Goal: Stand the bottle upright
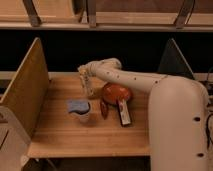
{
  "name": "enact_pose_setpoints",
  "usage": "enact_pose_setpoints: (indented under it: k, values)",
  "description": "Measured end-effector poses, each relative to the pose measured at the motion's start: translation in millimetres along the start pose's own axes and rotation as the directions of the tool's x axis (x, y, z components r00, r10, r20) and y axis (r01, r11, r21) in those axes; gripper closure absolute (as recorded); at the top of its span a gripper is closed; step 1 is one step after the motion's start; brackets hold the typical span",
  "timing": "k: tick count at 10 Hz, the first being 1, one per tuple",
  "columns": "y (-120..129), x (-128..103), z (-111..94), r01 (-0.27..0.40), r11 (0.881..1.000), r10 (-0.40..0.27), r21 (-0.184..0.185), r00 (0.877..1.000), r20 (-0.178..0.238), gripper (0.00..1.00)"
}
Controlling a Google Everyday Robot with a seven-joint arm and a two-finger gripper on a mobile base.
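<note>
Nearest on the pale wooden table, a white cup with a blue-grey top stands at 9 o'clock of a flat dark-edged white rectangular bar. The round red bowl sits just beyond the bar. Farther back, at the bowl's 10 o'clock, the gripper is clamped on the small slim cream-white plastic bottle, which is slightly tilted; whether its base touches the table I cannot tell.

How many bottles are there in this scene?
1. The bottle is over the back part of the wooden table, just left of the red bowl, held in the robot's hand. The big arm could hide something behind it.
</note>
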Motion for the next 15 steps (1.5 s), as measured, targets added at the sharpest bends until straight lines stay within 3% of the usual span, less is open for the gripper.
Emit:
enact_pose_setpoints:
  k: [3,7,9,12,15]
  values:
    - [1,-1,0,0.002,1.0,-0.002,-0.005,1.0,0.009,1.0]
    - [6,-2,9,-0.038,0.997,0.046,-0.06,0.99,0.136,1.0]
    - [19,8,17,-0.059,0.992,0.078,-0.107,0.981,0.176,1.0]
    - [39,15,22,-0.028,0.984,0.06,-0.178,0.982,0.178,1.0]
    - [31,17,23,0.025,0.974,0.013,-0.226,0.987,0.163,1.0]
